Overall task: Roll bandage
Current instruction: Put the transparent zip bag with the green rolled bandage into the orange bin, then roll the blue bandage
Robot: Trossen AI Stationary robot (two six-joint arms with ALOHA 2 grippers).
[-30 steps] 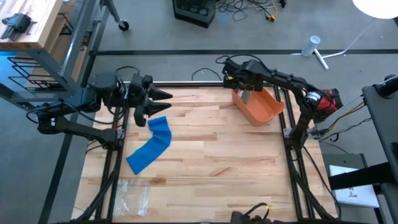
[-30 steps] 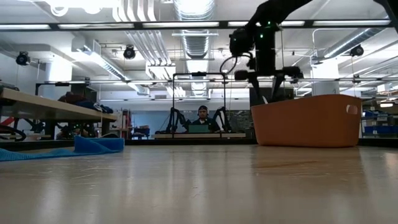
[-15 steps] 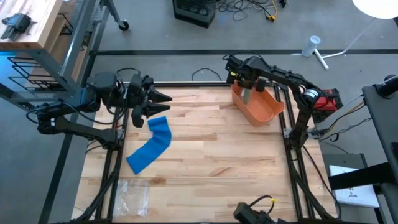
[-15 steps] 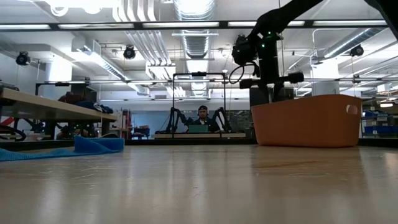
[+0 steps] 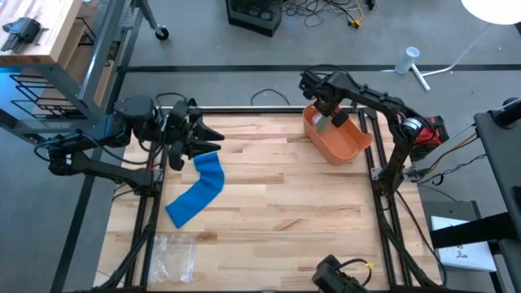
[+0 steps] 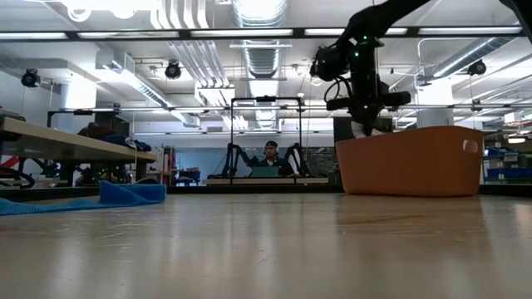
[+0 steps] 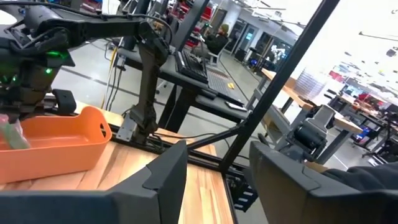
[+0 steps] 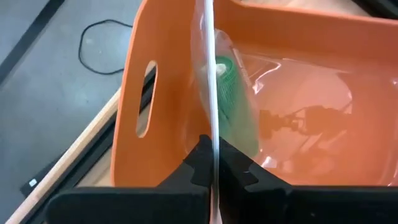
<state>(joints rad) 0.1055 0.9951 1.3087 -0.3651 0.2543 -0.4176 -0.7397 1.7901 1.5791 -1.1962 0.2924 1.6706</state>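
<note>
Spanning the wooden tabletop (image 5: pixel 277 212), the scene has the blue bandage (image 5: pixel 198 191) lying flat near the left edge, with the left claw (image 5: pixel 213 140) hovering just beside its far end, fingers spread. The right claw (image 8: pixel 214 163) is pressed together, pinching a clear bag (image 8: pixel 214 81) holding what looks like a green roll (image 8: pixel 231 93), over the orange bin (image 5: pixel 335 138). Rolling well likely means pinning the near end and keeping edges aligned.

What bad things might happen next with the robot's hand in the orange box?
1. The right gripper pinches only the thin edge of the clear bag holding the green roll, so the bag may slip out when lifted.
2. The bag hangs close to the orange bin wall, so it might catch and tug the bin.
3. The left gripper hovers by the blue bandage and could nudge it.
</note>
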